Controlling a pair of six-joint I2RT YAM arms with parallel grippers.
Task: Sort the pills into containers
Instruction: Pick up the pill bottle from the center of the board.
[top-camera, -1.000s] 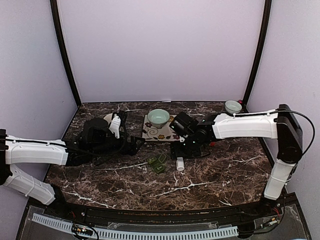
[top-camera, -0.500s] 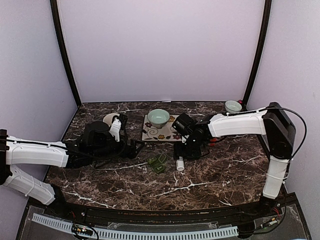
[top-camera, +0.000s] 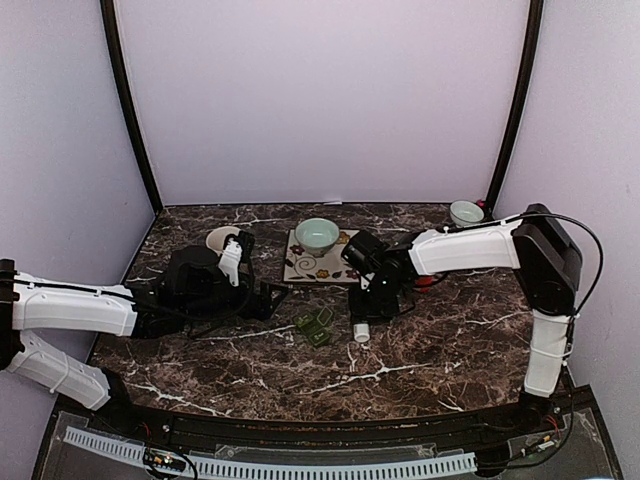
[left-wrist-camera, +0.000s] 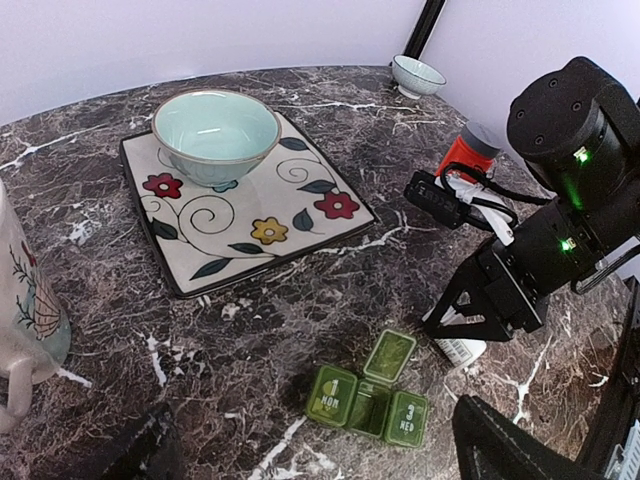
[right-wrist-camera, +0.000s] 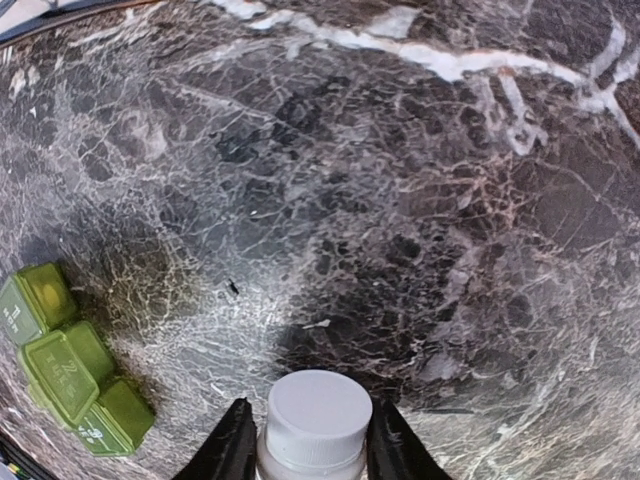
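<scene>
The dark green pill box lies mid-table, a strip of three compartments. In the left wrist view the pill box has its middle lid flipped open and the lids marked 1 and 3 shut. A white bottle with a white cap lies just right of the box. My right gripper straddles this bottle, its fingers pressed on both sides. My left gripper is open and empty, left of the box. No loose pills show.
A pale green bowl sits on a floral square plate behind the box. A mug stands at the back left. A small bowl is in the back right corner. An orange bottle lies behind my right arm.
My right gripper has come a little lower and nearer over the white bottle, which has stayed in place. My left arm has shifted slightly towards me.
</scene>
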